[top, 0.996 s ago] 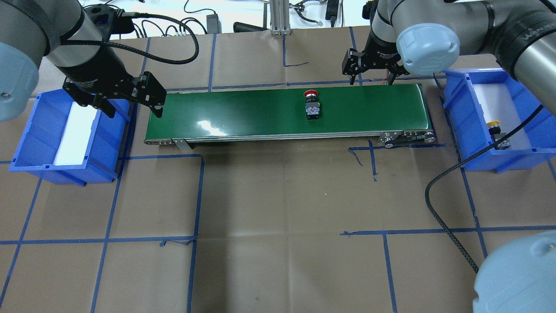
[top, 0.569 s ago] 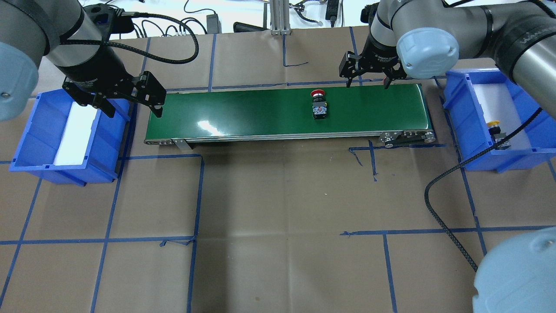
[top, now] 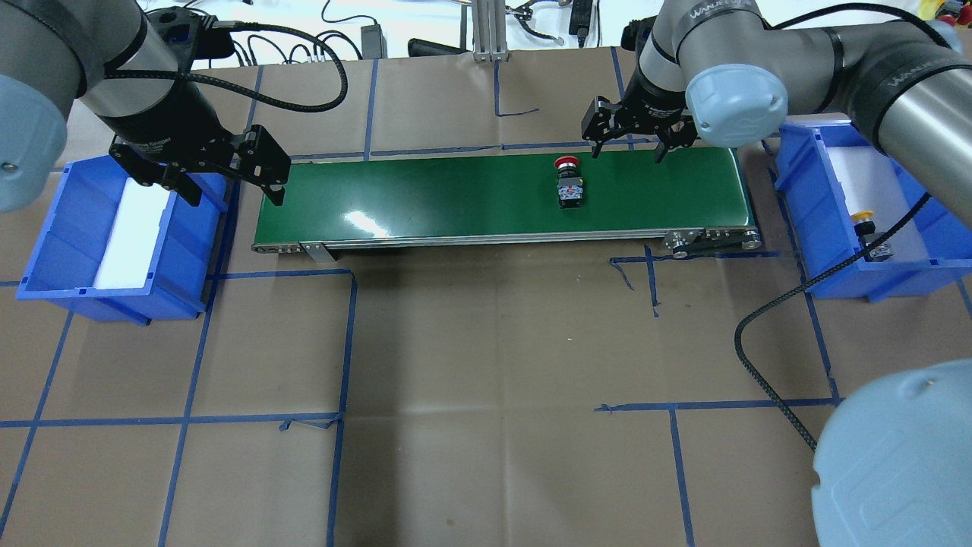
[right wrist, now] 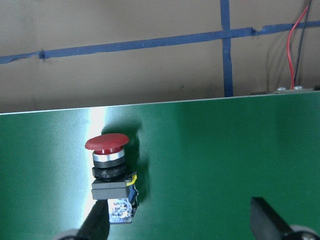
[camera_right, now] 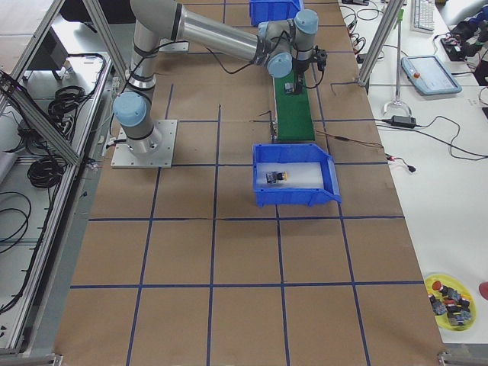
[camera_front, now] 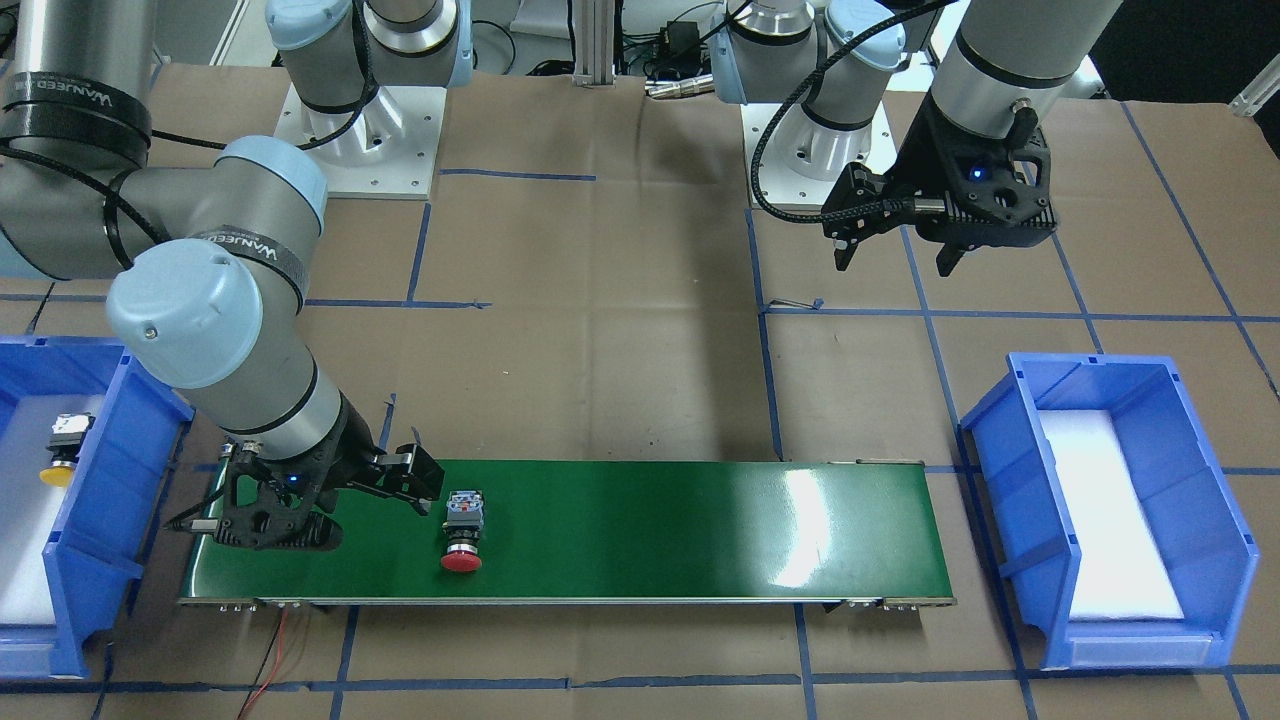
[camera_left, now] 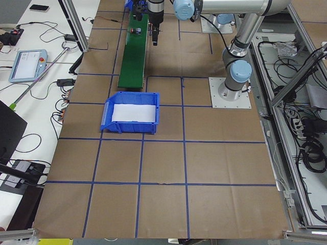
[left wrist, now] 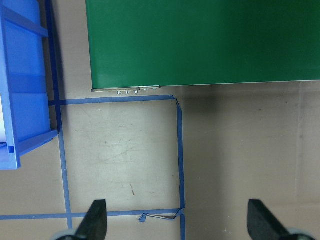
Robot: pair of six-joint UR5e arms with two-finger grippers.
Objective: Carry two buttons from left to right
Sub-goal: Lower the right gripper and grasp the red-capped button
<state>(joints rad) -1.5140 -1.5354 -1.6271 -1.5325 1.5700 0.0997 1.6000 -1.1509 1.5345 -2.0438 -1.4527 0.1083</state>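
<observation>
Red button (top: 568, 183) lying on belt (top: 456, 199); yellow button (top: 866, 228) in right bin (top: 896, 279).

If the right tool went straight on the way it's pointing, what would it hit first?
The right tool would likely meet the green belt, though the red button by one finger could be clipped first; depth is unclear.

Robotics lab, bench test cell. Shown by: table (top: 486, 342) papered in brown and gridded with blue tape (top: 152, 420); small green conveyor belt (top: 456, 190); blue parts bin (camera_front: 1010, 480); aluminium frame post (camera_left: 74, 25); teach pendant (camera_left: 26, 65); cable bundles (camera_left: 306, 148); bolted arm base plate (camera_left: 230, 93).
</observation>
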